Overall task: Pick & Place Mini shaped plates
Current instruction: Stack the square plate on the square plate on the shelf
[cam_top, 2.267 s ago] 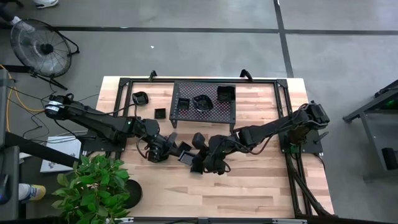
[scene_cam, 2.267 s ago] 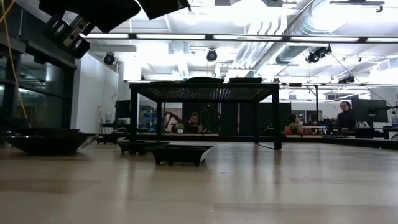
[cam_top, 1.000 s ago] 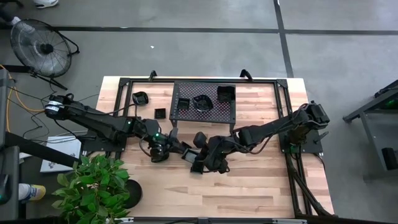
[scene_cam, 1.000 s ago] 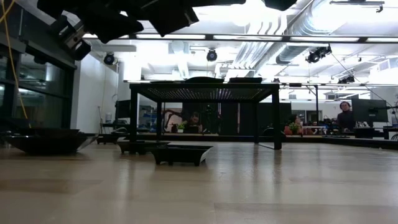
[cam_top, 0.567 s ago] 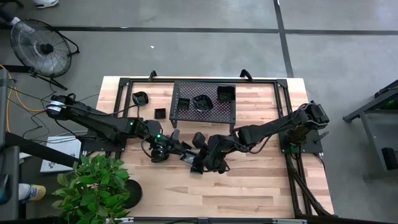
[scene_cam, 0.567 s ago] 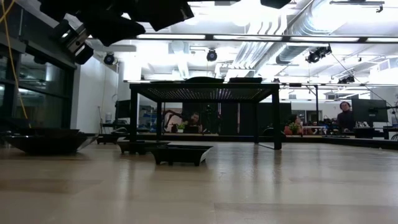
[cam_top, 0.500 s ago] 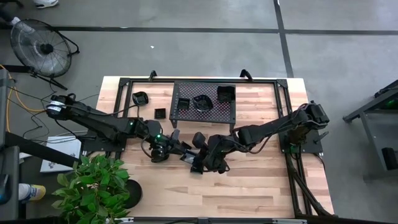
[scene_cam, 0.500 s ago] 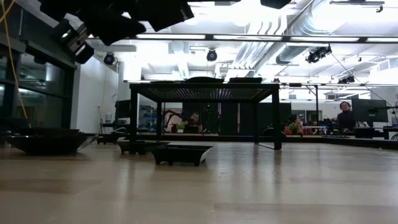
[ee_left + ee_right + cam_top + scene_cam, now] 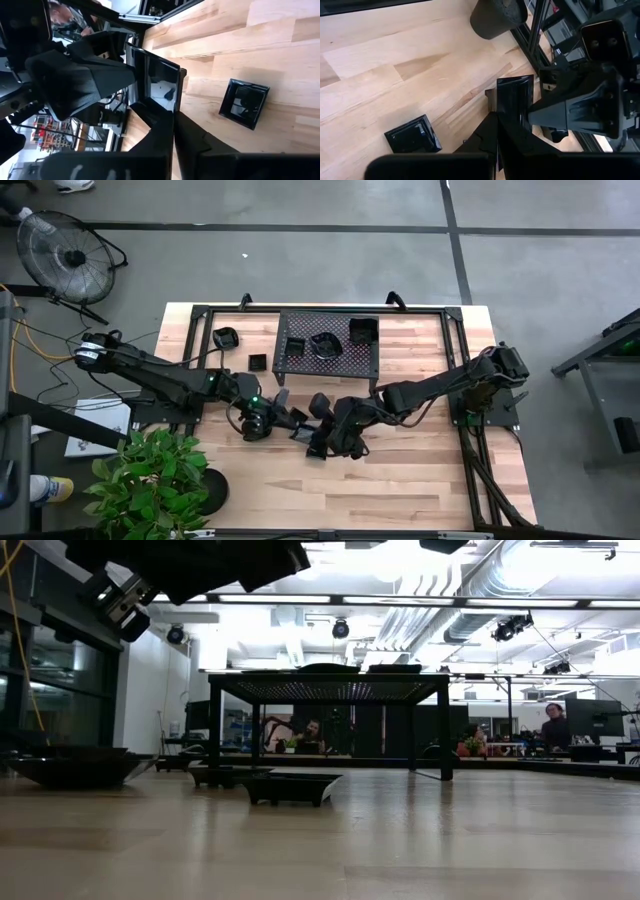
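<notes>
Looks partway done imo. 3 plates sitting on mesh rack (image 9: 328, 352) at far side, 2 more on table (image 9: 420, 480) far left. Left gripper (image 9: 283, 420) & right gripper (image 9: 316, 434) both clamping same square plate (image 9: 301, 430) mid-table, raised, handoff going on. Placing it left to do.

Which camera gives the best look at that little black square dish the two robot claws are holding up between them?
The left wrist view: the square dish fills its middle, glossy inside facing the camera, clamped on edge. The right wrist view shows it edge-on, clamped by the right gripper. From above it is a dark speck beside the left gripper. The low view shows only dark shapes overhead.
</notes>
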Controlling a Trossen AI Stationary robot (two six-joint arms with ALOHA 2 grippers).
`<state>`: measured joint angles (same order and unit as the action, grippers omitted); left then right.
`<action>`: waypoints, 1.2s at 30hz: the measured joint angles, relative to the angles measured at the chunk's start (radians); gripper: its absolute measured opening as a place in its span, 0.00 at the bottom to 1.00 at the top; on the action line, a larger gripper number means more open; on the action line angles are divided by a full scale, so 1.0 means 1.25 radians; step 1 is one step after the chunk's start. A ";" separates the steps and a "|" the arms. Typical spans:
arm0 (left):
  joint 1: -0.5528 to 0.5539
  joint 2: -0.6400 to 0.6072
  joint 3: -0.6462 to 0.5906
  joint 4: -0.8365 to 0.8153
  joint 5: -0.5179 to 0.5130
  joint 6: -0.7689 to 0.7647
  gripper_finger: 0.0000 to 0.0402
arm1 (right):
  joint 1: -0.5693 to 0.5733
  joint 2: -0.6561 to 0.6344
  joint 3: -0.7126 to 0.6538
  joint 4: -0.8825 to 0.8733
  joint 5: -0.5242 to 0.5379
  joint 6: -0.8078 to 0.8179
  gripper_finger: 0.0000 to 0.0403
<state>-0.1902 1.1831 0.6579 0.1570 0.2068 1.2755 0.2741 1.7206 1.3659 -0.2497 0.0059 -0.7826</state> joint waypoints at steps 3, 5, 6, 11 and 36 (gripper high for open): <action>0.000 0.000 0.000 0.001 0.012 0.001 0.01 | 0.000 0.000 0.000 0.001 -0.001 0.001 0.00; 0.000 0.000 0.000 0.001 0.014 0.002 0.00 | 0.000 0.000 0.000 0.001 0.000 0.011 0.00; 0.000 0.000 0.000 0.000 0.018 0.002 0.00 | 0.000 0.000 0.000 0.003 0.000 0.013 0.00; 0.000 0.000 0.000 -0.001 0.030 0.002 0.00 | 0.001 0.000 0.000 0.016 0.006 0.017 0.01; 0.000 0.000 -0.001 -0.008 -0.043 0.009 0.00 | 0.002 0.000 0.000 0.017 0.162 0.043 0.45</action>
<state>-0.1905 1.1831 0.6561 0.1467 0.1535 1.2862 0.2760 1.7210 1.3659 -0.2284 0.2078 -0.7283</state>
